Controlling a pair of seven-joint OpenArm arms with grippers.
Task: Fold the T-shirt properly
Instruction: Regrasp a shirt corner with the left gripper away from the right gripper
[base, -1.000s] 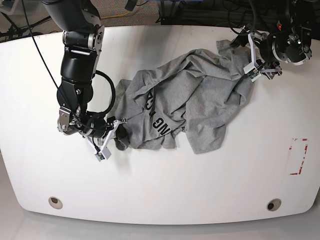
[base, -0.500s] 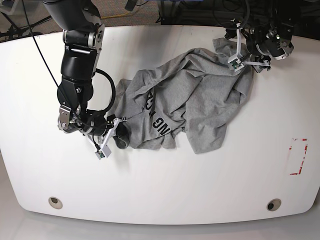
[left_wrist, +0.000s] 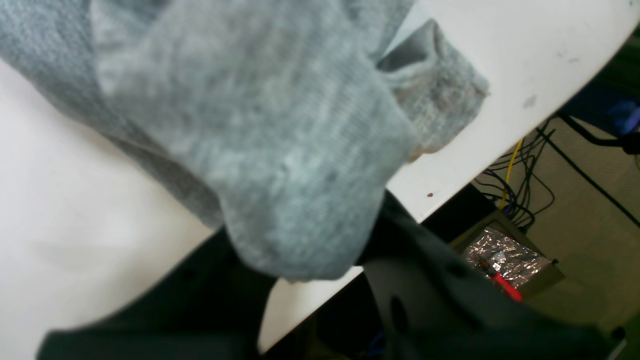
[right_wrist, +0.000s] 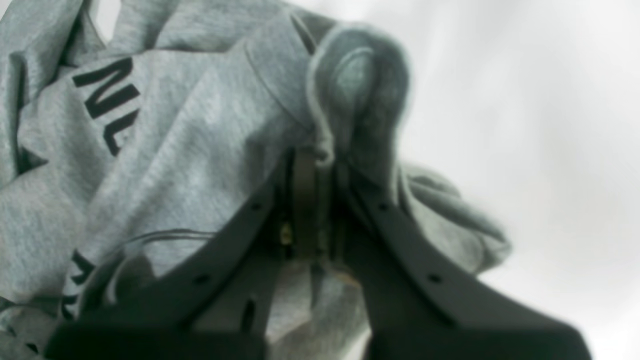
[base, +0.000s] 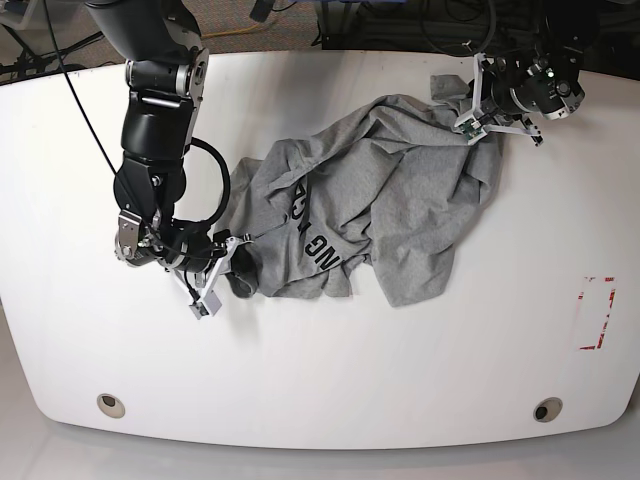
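T-shirt (base: 370, 205): soft, limp jersey; likely light, shifts when dragged.
Right gripper (right_wrist: 320, 160): clamped on bunched hem.
Left gripper (base: 470, 115): pinching far corner; take edges.

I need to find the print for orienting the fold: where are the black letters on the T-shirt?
Base view: the black letters sit on the T-shirt's lower-left part, near the right gripper.
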